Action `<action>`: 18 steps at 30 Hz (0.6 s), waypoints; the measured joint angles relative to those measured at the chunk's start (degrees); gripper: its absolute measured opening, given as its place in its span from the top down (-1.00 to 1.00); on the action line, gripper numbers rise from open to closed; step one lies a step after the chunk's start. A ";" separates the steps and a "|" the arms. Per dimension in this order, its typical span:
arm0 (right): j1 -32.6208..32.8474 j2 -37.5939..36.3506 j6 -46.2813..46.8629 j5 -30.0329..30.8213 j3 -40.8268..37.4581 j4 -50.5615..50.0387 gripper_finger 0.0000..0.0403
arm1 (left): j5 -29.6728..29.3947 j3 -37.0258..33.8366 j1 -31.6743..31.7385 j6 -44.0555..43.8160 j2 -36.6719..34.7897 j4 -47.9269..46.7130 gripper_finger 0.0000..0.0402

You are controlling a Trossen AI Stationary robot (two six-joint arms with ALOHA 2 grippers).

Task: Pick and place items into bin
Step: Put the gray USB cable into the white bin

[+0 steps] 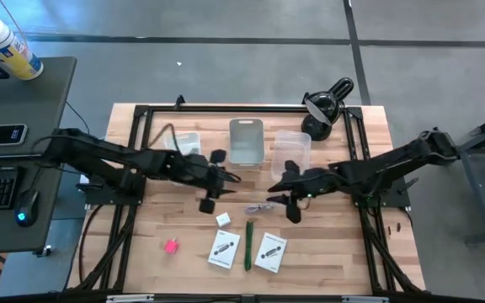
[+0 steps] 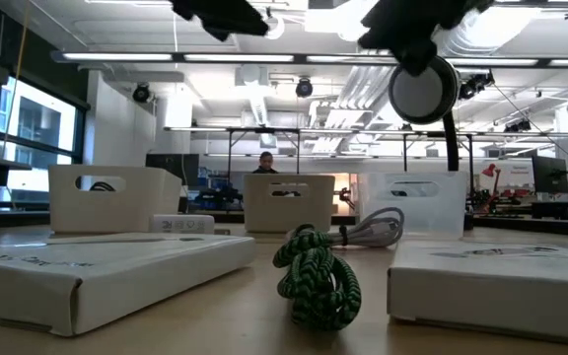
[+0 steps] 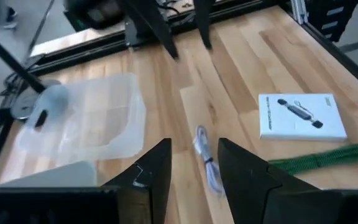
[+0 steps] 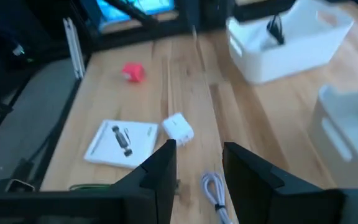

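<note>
Right hand (image 4: 194,171): shown over the middle of the tabletop (image 1: 343,252), fingers parted with a clear gap and nothing held between them. Directly below and ahead of it a coiled pale cable (image 4: 215,190) is seen lying on the wood. Left hand (image 3: 191,168): shown opposite, likewise parted and empty, aimed at the same cable from the other side.

Items outward from the hands: a white cube (image 1: 223,220) lies just beside the cable; a green cord (image 1: 248,244), seen bundled in the low view, lies between two white cards with black print (image 1: 223,249); a pink block (image 1: 171,246) is set well apart toward the left front edge.

Bins: three are ranged along the far side, a white bin (image 1: 188,143) on the left, a grey bin (image 1: 246,140) in the middle, and a clear bin (image 1: 291,150) on the right. A dark item is visible inside the white bin; the other two appear empty, though their contents cannot be fully checked. The task is therefore judged to be at an early stage, with at least six loose items left on the tabletop and the cable the likely next pick.

Surface and room: the tabletop is of light wooden planks framed by black rails, with a black desk lamp (image 1: 325,105) at the far right corner. Beyond it an open workshop with ceiling lights is shown, and a person is visible in the distance.
</note>
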 joint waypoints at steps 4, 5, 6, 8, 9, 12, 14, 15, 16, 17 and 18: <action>0.96 -5.10 -0.65 1.82 0.00 -1.79 0.40 | 0.78 0.00 -0.18 -0.36 5.86 7.23 0.42; 1.23 -6.31 -0.66 2.20 0.00 -2.03 0.40 | 1.20 0.00 -0.15 -0.64 7.09 8.06 0.42; 1.49 -7.54 -0.65 2.40 0.00 -2.58 0.40 | 1.75 0.00 -0.03 -1.11 8.28 9.09 0.42; 1.88 -9.89 -0.64 2.70 0.00 -3.28 0.40 | 2.96 -0.02 -0.04 -1.36 10.11 9.95 0.42; 2.11 -10.91 -0.60 2.72 0.00 -3.59 0.40 | 3.29 -0.04 -0.04 -1.38 10.95 10.83 0.42; 2.75 -14.15 -0.43 2.20 0.00 -4.52 0.40 | 3.56 -0.02 -0.04 -1.38 12.85 13.27 0.42; 3.01 -16.14 -0.22 1.57 0.00 -4.86 0.40 | 3.57 -0.02 -0.04 -1.38 13.86 15.60 0.42; 3.23 -17.11 -0.22 1.28 0.00 -5.03 0.40 | 3.57 -0.02 -0.04 -1.38 14.27 16.69 0.42; 3.44 -18.06 -0.21 1.13 0.00 -5.07 0.40 | 3.57 -0.02 -0.04 -1.38 14.73 17.65 0.42; 3.68 -19.00 -0.22 1.14 0.00 -5.10 0.40 | 3.57 -0.02 -0.04 -1.40 15.24 18.70 0.42; 3.89 -19.95 -0.22 1.17 0.00 -5.21 0.40 | 3.55 -0.02 -0.04 -1.40 15.77 19.77 0.42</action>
